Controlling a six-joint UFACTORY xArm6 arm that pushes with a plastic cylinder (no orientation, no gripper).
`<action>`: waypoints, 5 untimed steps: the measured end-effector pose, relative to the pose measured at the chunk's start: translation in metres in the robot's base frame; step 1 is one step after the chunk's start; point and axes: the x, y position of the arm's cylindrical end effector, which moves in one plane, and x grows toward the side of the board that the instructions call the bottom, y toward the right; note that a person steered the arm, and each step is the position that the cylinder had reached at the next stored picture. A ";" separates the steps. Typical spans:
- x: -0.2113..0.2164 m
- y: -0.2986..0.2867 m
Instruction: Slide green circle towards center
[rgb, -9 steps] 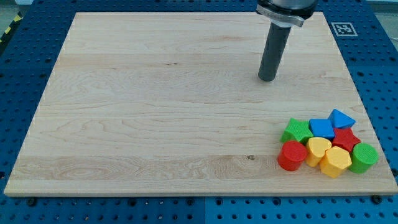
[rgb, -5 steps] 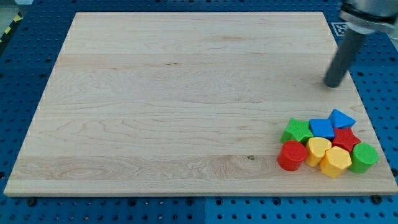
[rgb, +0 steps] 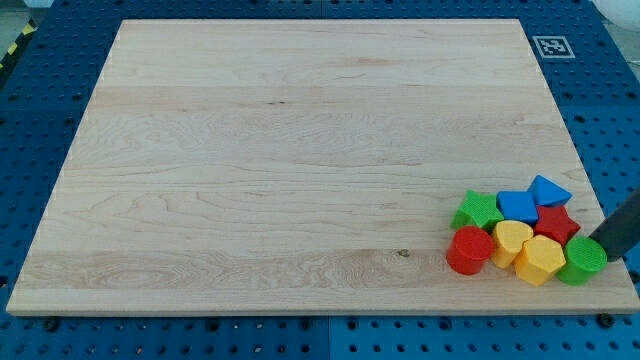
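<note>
At the right edge of the view, the straight dark rod (rgb: 626, 232) is cut off, so only a short lower stretch shows and the arm above it is out of sight. My tip (rgb: 606, 256) sits against the right side of the round green cylinder block (rgb: 582, 259), partly hidden behind that block. In the cluster, the yellow heart-like block (rgb: 512, 240) is partly hidden by the yellow hexagonal block (rgb: 540, 261) in front, so its shape is uncertain. The red star block (rgb: 556, 223) shows its top and part of its sides. The green star-like block (rgb: 477, 211) is partly hidden behind the red cylinder (rgb: 468, 250).
</note>
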 end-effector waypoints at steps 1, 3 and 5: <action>0.016 0.020; 0.031 0.031; 0.046 0.020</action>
